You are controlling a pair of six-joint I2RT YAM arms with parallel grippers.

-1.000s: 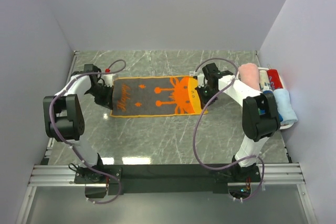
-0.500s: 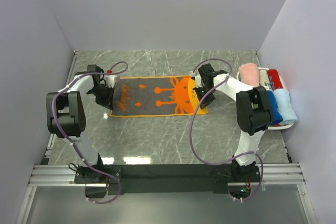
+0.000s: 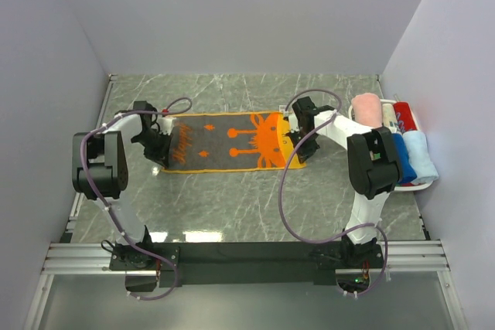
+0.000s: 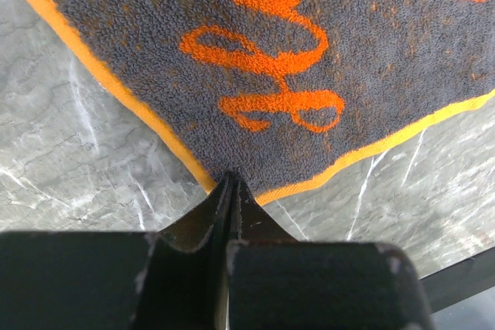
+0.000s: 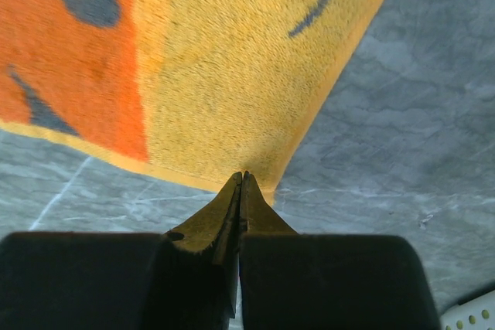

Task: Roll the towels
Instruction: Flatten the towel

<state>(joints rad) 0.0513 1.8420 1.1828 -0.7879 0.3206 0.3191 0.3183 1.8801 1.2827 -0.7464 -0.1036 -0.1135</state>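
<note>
The closed, empty jaws of my left gripper (image 4: 230, 179) are at the near left corner of the grey-and-orange towel (image 3: 224, 141), my right gripper (image 5: 242, 178) is closed and empty at its yellow near right corner likewise, and the towel lies flat on the marble table (image 3: 255, 206) between them.

One legend is present: orange cursive lettering (image 3: 180, 143) woven into the grey-and-orange towel (image 3: 224, 141), at the end of the towel farthest from its orange cartoon figure (image 3: 267, 138). In the top external view the legend runs across the towel's width and reads "Happy", though the single letters are small. In the left wrist view only a few looped characters (image 4: 267, 59) of this legend show; they cannot be read as a word.
</note>
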